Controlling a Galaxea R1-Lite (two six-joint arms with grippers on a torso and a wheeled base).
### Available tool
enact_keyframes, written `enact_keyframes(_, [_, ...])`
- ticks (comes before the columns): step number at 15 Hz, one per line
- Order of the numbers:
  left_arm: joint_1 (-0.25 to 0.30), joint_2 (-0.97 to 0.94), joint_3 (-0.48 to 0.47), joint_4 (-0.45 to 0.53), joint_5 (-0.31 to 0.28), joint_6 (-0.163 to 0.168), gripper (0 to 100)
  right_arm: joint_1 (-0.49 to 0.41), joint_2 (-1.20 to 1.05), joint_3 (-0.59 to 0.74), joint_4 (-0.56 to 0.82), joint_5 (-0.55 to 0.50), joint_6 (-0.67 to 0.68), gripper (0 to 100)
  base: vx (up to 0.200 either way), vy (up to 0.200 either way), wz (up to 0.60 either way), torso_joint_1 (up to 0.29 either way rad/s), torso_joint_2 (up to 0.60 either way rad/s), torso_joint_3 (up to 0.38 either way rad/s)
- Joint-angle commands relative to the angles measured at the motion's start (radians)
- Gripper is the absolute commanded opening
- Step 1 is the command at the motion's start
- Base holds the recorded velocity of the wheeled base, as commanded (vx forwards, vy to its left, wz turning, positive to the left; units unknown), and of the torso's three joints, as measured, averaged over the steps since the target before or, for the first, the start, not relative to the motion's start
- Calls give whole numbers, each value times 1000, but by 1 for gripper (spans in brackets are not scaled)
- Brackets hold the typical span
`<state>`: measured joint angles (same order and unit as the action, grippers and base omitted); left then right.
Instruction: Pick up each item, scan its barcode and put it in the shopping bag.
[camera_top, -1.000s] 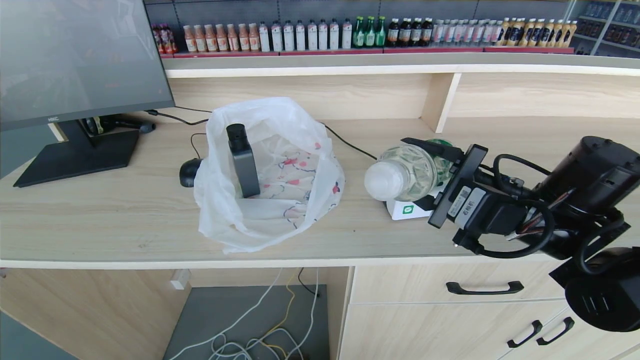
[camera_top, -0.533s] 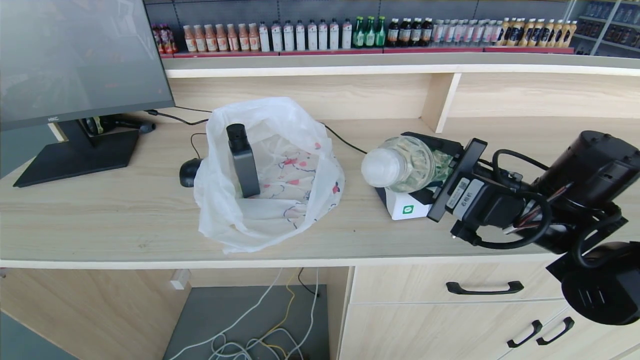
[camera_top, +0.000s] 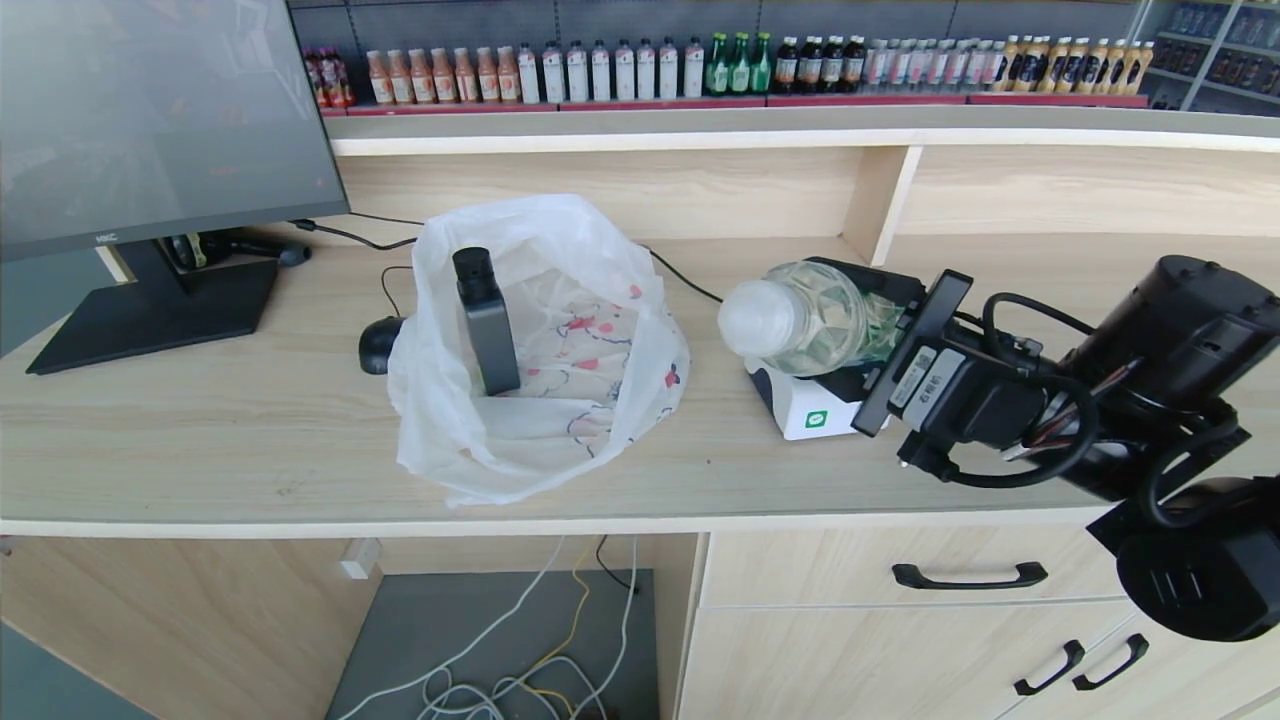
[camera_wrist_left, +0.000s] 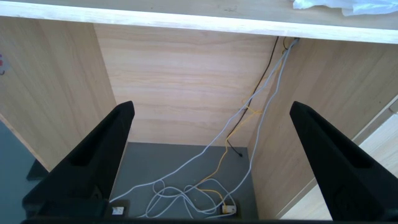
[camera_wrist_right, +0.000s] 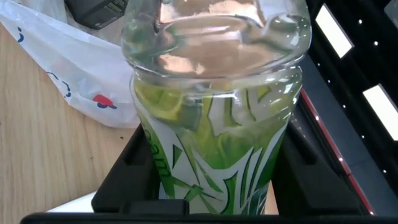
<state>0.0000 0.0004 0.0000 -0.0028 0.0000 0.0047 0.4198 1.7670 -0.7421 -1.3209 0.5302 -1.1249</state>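
since one second ago the right gripper (camera_top: 852, 325) has carried the water bottle (camera_top: 795, 320) to the left and a little farther from the near edge. now it hangs over the scanner (camera_top: 805, 412) — the white box with a black top that stands on the tabletop (camera_top: 200, 430), just right of the shopping bag (camera_top: 450, 440). the bag and the dark container (camera_top: 487, 320) standing inside it did not move.

the right gripper is clenched around the green-labelled part of the bottle. the bottle lies almost flat, with its white cap pointing left toward the bag. the left gripper (camera_wrist_left: 211, 112) is spread wide and holds nothing; it is low, just above tabletop height.

i judge the step in hand is the scan. i cannot see where the barcode sits on the label, so the wrist should probably roll slowly over the black top until the code faces it, keeping the bottle apart from the scanner and not knocking it. the bottle is smooth and looks full, so the grip should stay firm during the roll.

for the bag afterwards — the dark container takes the left side, so the bottle would go better into the right part of the open mouth. the plastic is thin, and its rim may fold under a touch.
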Motion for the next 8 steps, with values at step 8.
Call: enact_keyframes(8, [0, 0, 0, 0, 0, 0, 100, 1, -1, -71, -1, -3, 66, 0, 0, 0, 0, 0, 0, 0])
